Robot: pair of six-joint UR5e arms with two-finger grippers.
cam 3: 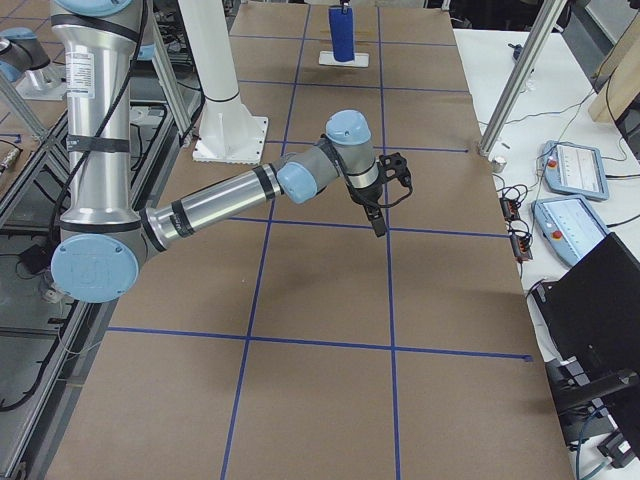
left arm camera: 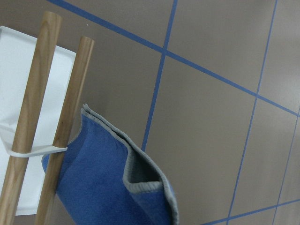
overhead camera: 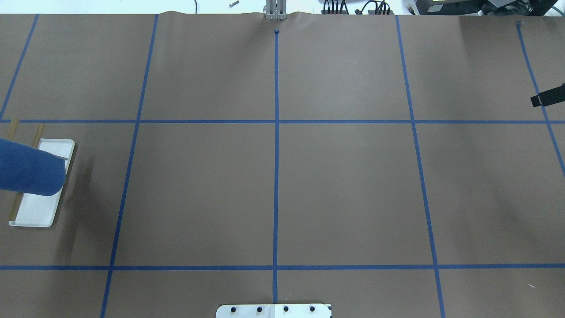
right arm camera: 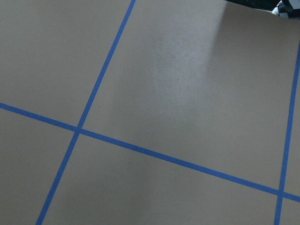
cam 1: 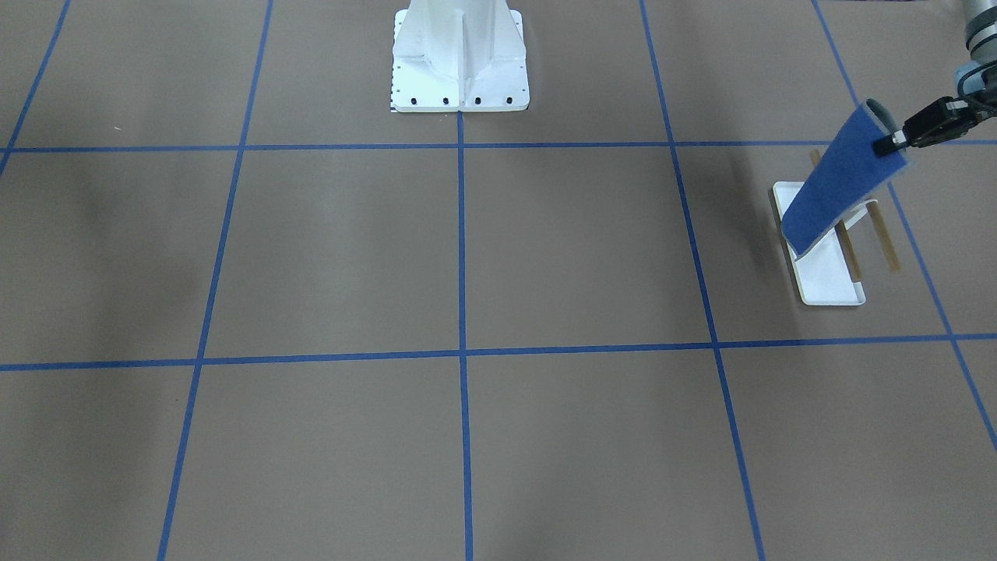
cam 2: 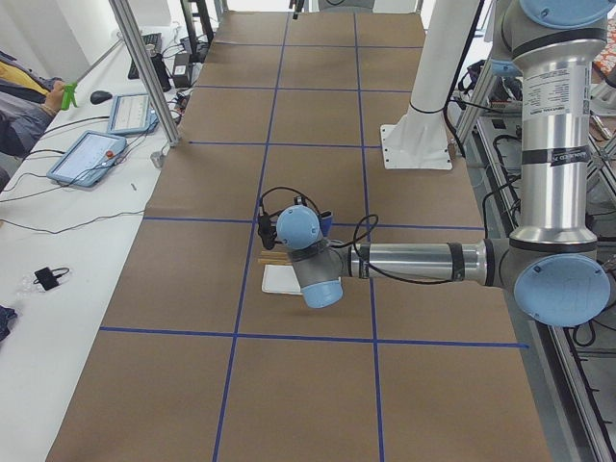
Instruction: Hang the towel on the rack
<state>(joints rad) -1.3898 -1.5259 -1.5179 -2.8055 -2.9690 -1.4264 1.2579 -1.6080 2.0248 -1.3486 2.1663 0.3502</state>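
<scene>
My left gripper [cam 1: 888, 145] is shut on the upper edge of the blue towel [cam 1: 841, 183] and holds it up above the rack [cam 1: 829, 282]. The towel slopes down from the gripper, and its lower end hangs over the rack's white tray and tan bars [cam 1: 884, 238]. In the left wrist view the towel [left arm camera: 103, 183] is folded at the grip, and one wooden bar [left arm camera: 70, 117] crosses in front of it. Overhead, the towel [overhead camera: 26, 170] covers the middle of the rack [overhead camera: 37, 210]. My right gripper [overhead camera: 547, 96] shows as one narrow black bar, empty, far off.
The white robot pedestal [cam 1: 459, 62] is bolted at the table's middle, on the robot's side. Brown paper with blue tape lines [overhead camera: 276, 176] covers the table. Operators' tablets [cam 2: 91, 154] lie on the side bench.
</scene>
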